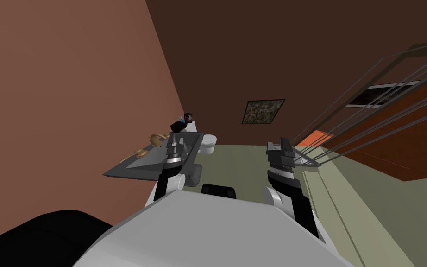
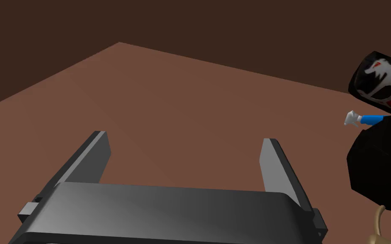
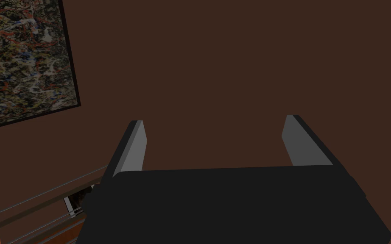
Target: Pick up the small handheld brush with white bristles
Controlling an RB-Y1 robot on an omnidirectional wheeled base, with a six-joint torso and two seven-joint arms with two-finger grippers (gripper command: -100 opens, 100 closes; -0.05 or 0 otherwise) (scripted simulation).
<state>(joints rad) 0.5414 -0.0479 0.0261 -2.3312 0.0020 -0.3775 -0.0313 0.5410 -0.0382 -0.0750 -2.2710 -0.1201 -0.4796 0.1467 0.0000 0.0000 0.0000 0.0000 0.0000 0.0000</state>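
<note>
Left wrist view gives you one small blue-handled brush with white bristles, well aside of your left gripper. It lies crosswise, bristles toward the gripper, against one black masked figure. Left fingers spread, empty; right gripper likewise.

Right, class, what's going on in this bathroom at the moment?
The robot's left claw hangs open above the grey sink counter, holding nothing. The small brush, blue handle and white bristles, sticks out beside a black masked figure, not yet reached. The right claw is open too, held out in front.
</note>
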